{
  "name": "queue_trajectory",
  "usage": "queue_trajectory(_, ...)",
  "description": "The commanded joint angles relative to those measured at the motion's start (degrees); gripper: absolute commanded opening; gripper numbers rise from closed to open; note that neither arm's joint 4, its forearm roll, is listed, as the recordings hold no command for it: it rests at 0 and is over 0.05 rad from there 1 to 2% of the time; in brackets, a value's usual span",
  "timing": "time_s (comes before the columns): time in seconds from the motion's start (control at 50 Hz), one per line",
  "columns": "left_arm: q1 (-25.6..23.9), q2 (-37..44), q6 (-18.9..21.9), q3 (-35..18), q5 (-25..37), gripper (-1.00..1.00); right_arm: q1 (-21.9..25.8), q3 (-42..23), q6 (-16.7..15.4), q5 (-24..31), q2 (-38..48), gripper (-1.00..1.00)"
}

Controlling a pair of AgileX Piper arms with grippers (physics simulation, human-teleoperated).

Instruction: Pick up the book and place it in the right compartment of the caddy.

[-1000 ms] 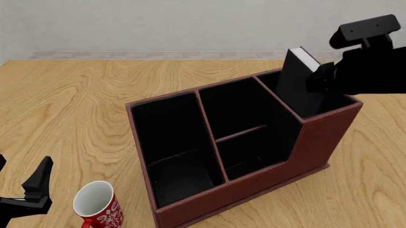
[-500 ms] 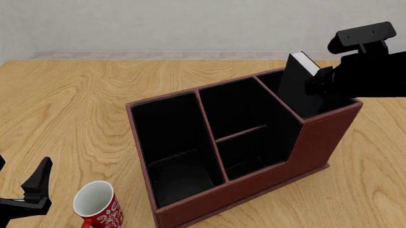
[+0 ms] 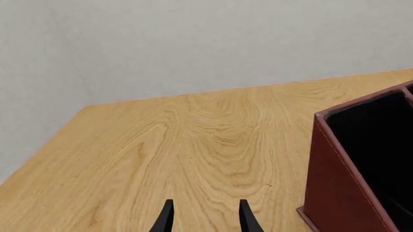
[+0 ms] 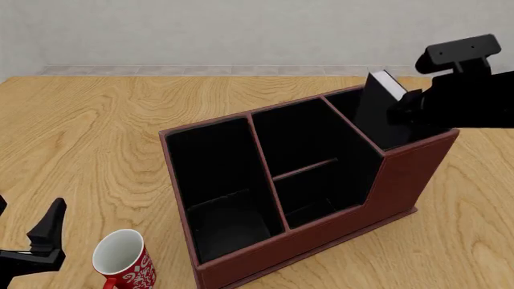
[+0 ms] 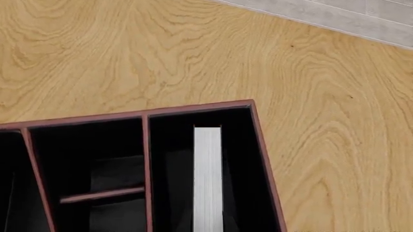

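Since the wood-grain table carries everything, the big reddish-brown box caddy w/ black lining sits mid-table, tall end toward the right arm. Its narrow, deep right compartment already takes the lower part of the plain black hardcover book w/ white page edges, upright between the walls, prob. so it drops straight in. Right gripper clamps the book's upper edge. Left gripper idles w/ fingers apart, near a red patterned mug.
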Motion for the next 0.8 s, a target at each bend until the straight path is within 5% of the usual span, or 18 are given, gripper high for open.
queue_trajectory(0.02,-0.01,-0.57,0.06,0.00,0.52,1.00,0.54,1.31,1.57,-1.10,-0.45,-1.00)
queue_trajectory(0.48,-0.27,-1.15,0.04,0.00,1.44,1.00,0.65,1.24,1.24,-1.60,-0.28,-1.00)
queue_trajectory(0.5,-0.21,-0.91,0.14,0.00,1.16,1.00,0.77,1.20,1.35,-1.54,-0.36,1.00)
queue_trajectory(0.52,-0.16,-0.76,0.11,0.00,0.96,1.00,0.76,1.10,1.56,-1.52,-0.36,-1.00)
queue_trajectory(0.54,-0.17,-0.56,0.05,0.00,0.80,1.00,0.37,0.95,1.14,-1.60,-0.29,-1.00)
queue_trajectory(0.56,-0.25,-0.49,0.09,0.00,0.74,1.00,0.39,1.02,1.19,-1.58,-0.36,1.00)
queue_trajectory(0.8,-0.35,-0.11,0.23,0.00,0.58,1.00,-0.12,1.55,0.55,-2.05,-0.53,1.00)
